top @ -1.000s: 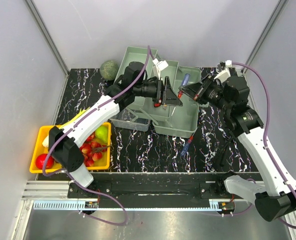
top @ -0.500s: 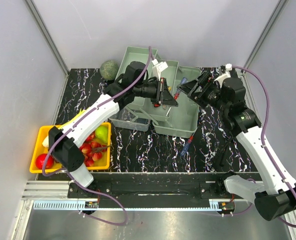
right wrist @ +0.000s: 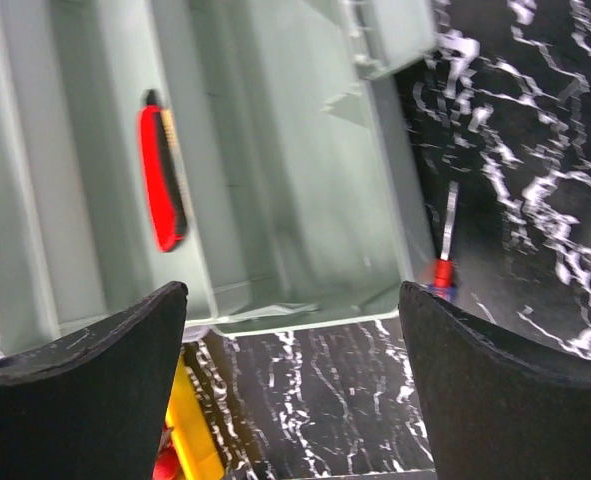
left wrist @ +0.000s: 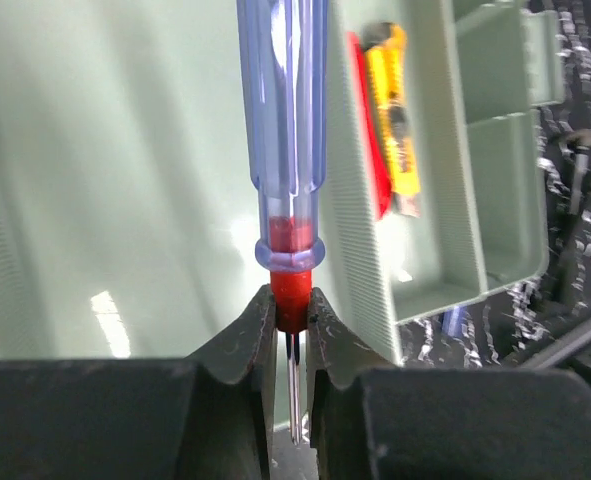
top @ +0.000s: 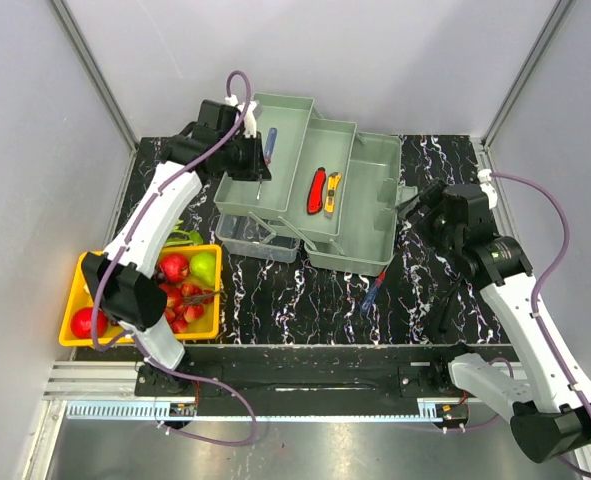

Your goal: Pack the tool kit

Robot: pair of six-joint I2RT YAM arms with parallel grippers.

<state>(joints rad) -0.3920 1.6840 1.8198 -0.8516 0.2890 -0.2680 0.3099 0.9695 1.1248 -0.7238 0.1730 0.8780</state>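
Clamping the left gripper (left wrist: 292, 322) on the screwdriver (left wrist: 283, 120) by its red collar, we hold it over the toolbox (top: 291, 122) for stowing, the right gripper (right wrist: 290, 305) gaping empty.

The table (top: 305, 300) had a black top veined with white, like marble, and it filled the bottom of a small booth. Plain pale grey walls closed it in on three sides: a left wall (top: 25, 150), a back wall (top: 375, 50) and a right wall (top: 580, 110). Slanting metal posts (top: 93, 75) stood at the two far corners where the walls met. Along the near edge ran a silver slotted rail (top: 90, 380). Below it lay a brushed steel sheet (top: 295, 450), with a thin bright strip of reflected light (top: 275, 414) at its upper edge. The light was soft and even, and the walls were almost unshaded.
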